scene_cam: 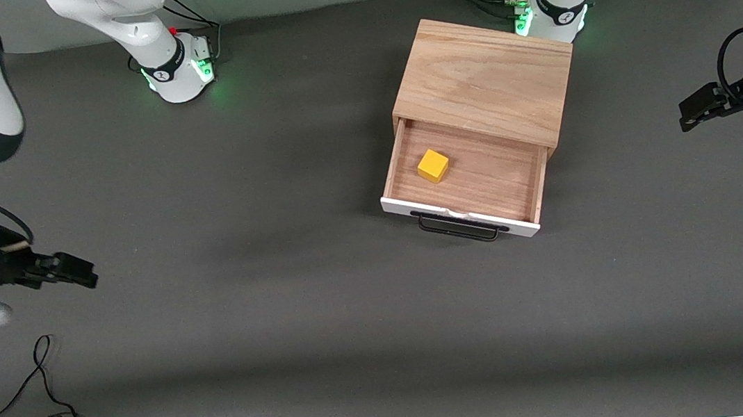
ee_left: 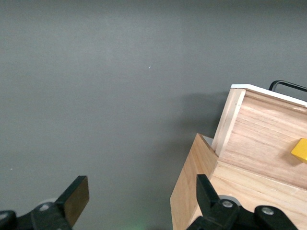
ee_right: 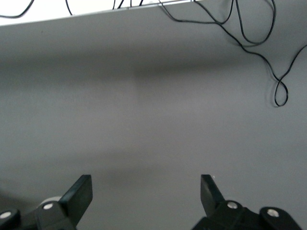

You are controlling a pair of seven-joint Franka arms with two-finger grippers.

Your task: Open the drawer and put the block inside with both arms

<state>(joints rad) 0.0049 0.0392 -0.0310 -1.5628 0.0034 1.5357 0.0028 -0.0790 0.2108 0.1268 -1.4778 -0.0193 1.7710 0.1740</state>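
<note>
Resting in the open drawer (scene_cam: 463, 180) lies the block (scene_cam: 433, 165). Both grippers hang wide open and empty over bare table: left gripper (scene_cam: 690, 115), right gripper (scene_cam: 82, 275).

yellow block (scene_cam: 433, 165) rests inside the pulled-out white-fronted drawer (scene_cam: 463, 184)
</note>
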